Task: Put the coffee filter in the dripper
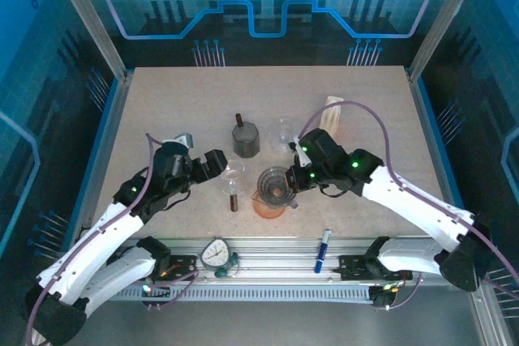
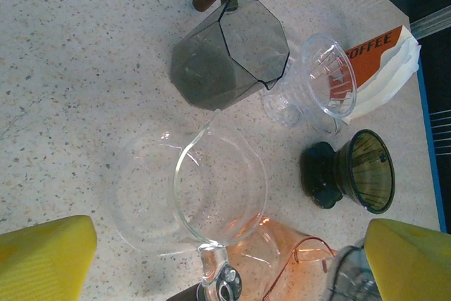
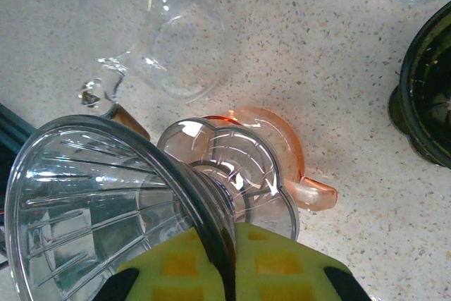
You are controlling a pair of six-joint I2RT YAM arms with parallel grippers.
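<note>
From above, the left gripper (image 1: 217, 164) hangs just beside a glass server (image 1: 233, 172) near the middle of the tabletop (image 1: 162, 111). The right gripper (image 1: 293, 180) holds a clear dripper (image 1: 274, 180) directly over an orange pitcher (image 1: 268, 207). Behind them stand a grey faceted pot (image 1: 246, 141) and a second clear dripper (image 1: 284, 131). The filter packet (image 1: 332, 111) lies further back to the right, well apart from the held dripper.

The left wrist camera shows the left gripper (image 2: 232, 244) spread wide with nothing held, and the glass server (image 2: 187, 192) is see-through down to the tabletop. Beyond it the grey faceted pot (image 2: 229, 54) stands upright, with the second clear dripper (image 2: 328, 79) upright beside it. A dark dripper (image 2: 356, 170) also stands upright. The white coffee filters (image 2: 394, 79) stick out of the orange filter packet (image 2: 370, 51), behind that second dripper.

At the right wrist, the right gripper (image 3: 225, 266) is clamped on the rim of the clear dripper (image 3: 106, 202), one pad on each side of the wall. Only bare ribs show inside the cone. Its base is held above the orange pitcher (image 3: 282, 139).
</note>
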